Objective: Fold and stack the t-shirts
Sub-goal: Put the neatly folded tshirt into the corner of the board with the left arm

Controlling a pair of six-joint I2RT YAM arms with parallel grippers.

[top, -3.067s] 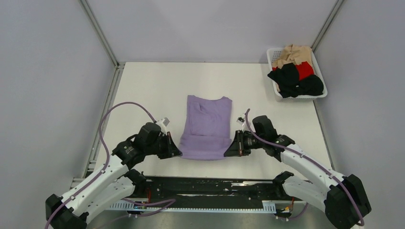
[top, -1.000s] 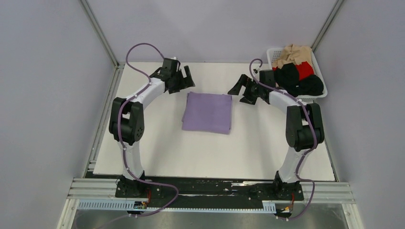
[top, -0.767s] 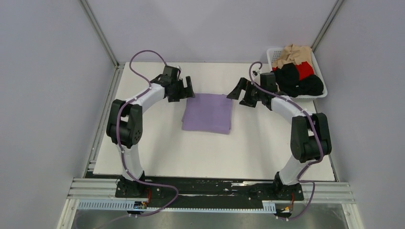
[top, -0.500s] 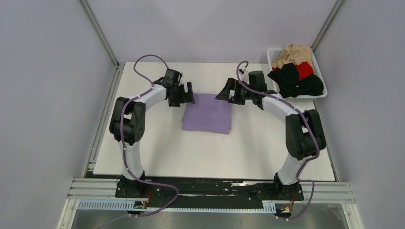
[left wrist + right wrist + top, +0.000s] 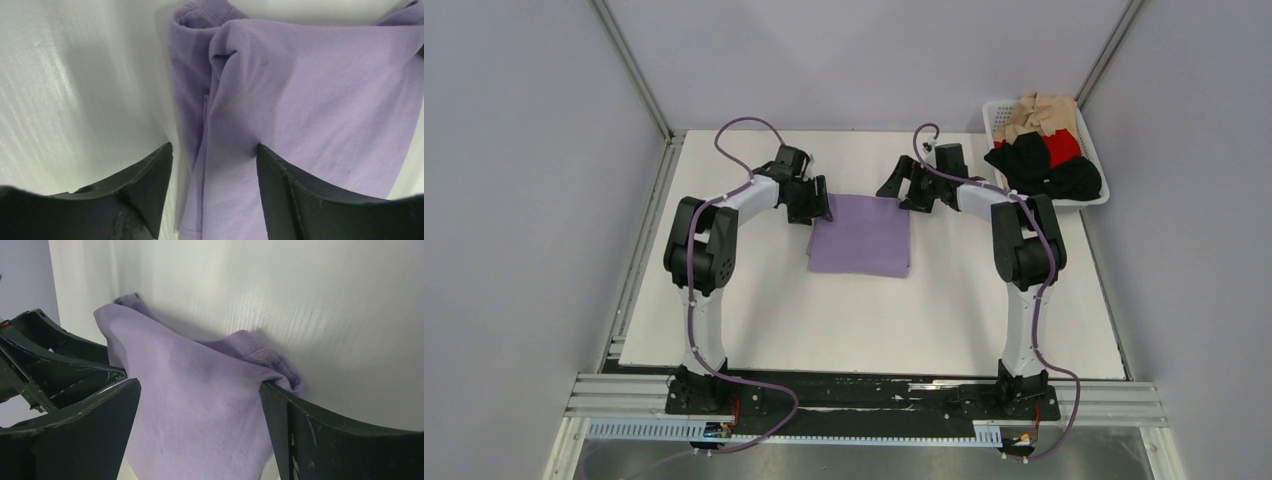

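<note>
A lavender t-shirt (image 5: 861, 236) lies folded into a rectangle in the middle of the white table. My left gripper (image 5: 816, 206) is at its far left corner. In the left wrist view the shirt (image 5: 300, 90) runs between the fingers of that gripper (image 5: 215, 165), which straddles the folded left edge with jaws apart. My right gripper (image 5: 902, 190) is at the far right corner. Its wrist view shows the gripper (image 5: 200, 390) open over that corner of the shirt (image 5: 190, 390), the right finger (image 5: 320, 435) against the bunched edge.
A white mesh basket (image 5: 994, 112) stands at the far right corner of the table (image 5: 754, 300). It holds a tan shirt (image 5: 1036, 115), a black one (image 5: 1029, 165) and a red one (image 5: 1060, 148). Grey walls and metal rails surround the table.
The shirt was folded over from the near hem to the far edge. Both grippers then came onto its far corners. The left jaws have narrowed.
</note>
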